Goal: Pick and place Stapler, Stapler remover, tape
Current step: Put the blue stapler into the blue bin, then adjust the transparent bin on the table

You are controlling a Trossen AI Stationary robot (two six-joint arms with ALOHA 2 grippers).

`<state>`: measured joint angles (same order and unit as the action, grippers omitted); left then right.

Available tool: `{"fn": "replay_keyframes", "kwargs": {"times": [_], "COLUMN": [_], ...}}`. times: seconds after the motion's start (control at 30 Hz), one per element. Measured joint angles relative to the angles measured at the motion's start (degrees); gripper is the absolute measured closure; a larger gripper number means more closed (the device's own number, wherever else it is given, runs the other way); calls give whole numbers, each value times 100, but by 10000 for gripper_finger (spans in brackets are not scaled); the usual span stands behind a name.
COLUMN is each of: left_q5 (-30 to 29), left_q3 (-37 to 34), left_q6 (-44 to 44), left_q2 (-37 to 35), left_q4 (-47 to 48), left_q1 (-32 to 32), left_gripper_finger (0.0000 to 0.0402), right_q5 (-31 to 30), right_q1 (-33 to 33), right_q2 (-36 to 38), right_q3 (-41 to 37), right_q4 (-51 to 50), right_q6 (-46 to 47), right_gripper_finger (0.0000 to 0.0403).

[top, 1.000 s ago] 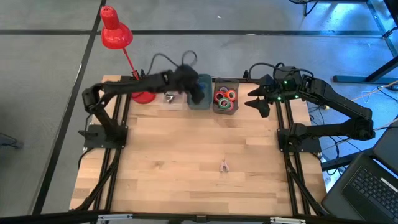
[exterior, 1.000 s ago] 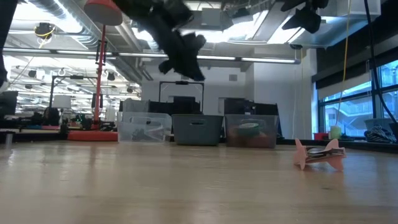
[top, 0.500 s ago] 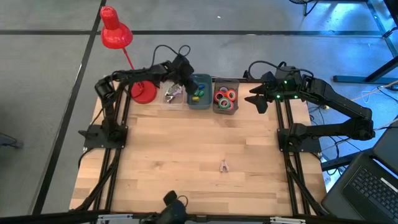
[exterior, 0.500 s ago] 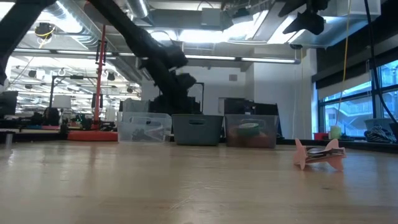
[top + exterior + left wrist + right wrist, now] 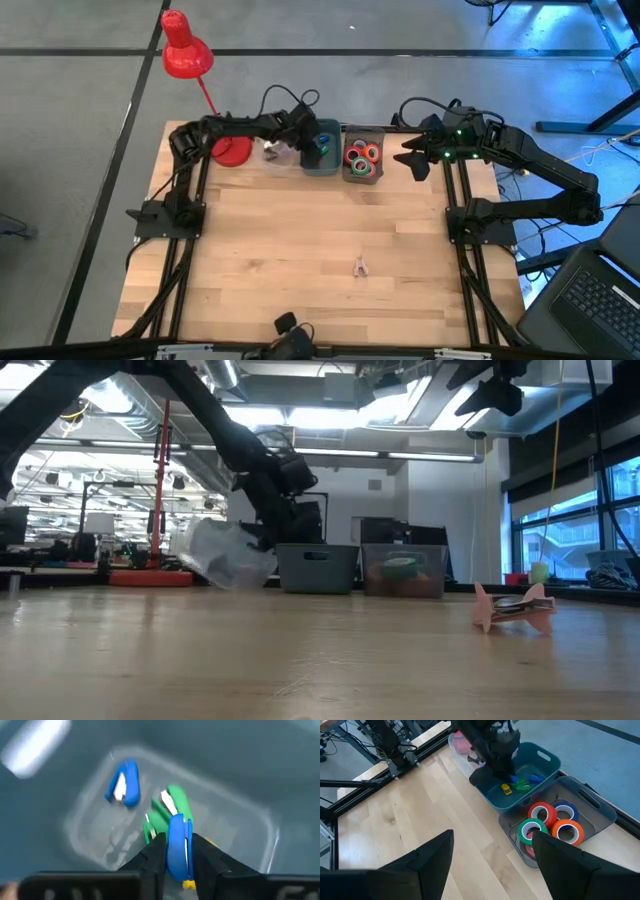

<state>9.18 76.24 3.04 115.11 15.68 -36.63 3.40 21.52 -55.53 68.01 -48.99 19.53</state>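
My left gripper (image 5: 312, 148) reaches down into the teal bin (image 5: 322, 168) at the table's far edge, shut on a blue stapler (image 5: 177, 851). Another blue stapler (image 5: 124, 790) and a green one (image 5: 172, 809) lie on the bin's floor below it. The tape rings (image 5: 542, 815), red, green, orange and blue-purple, lie in the grey bin (image 5: 600, 815) beside it. A pink stapler remover (image 5: 360, 266) rests on the bare table toward the near edge. The clear bin (image 5: 225, 555) stands tilted beside my left arm. My right gripper (image 5: 412, 160) hangs open in the air, right of the grey bin. My left gripper pinches the blue stapler (image 5: 177, 840) between its two fingers (image 5: 155, 854), coming from above and pointing down into the teal bin. The stapler shows narrow between the fingers, lifted clear of the bin's floor.
A red desk lamp (image 5: 185, 55) stands with its base (image 5: 232, 150) at the far left corner, next to the clear bin. Black frame rails run along the table's left and right sides. A laptop (image 5: 590, 300) sits off the right edge. Bare wood lies in the middle (image 5: 300, 240).
My left gripper has swung from above the teal bin toward the clear bin and back, and has come down into the teal bin. The clear bin, flat on the table before, now stands tipped up on one side. My right arm has kept still.
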Motion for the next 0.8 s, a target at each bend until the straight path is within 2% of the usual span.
{"fn": "replay_keyframes", "kwargs": {"times": [0.23, 0.37, 0.6, 0.7, 0.8], "left_q5": [-73, -65, -231, -946, -2159], "left_q3": [-5, -21, -17, -6, -6], "left_q6": [71, 41, 21, 161, 538], "left_q2": [-217, -438, -1294, -1911, -2397], "left_q4": [-423, -354, 276, 1030, 2009], "left_q1": [65, 71, 91, 95, 92], "left_gripper_finger": [197, 144, 129, 132, 133], "right_q5": [1, 2, 36, 116, 129], "right_q1": [0, 0, 0, 0, 0], "right_q2": [-1, -2, -1, 0, -2], "right_q3": [0, 0, 0, 0, 0], "right_q4": [-1, -2, -13, -23, -27], "right_q6": [-1, -15, -37, -43, -46], "right_gripper_finger": [130, 130, 130, 130, 130]}}
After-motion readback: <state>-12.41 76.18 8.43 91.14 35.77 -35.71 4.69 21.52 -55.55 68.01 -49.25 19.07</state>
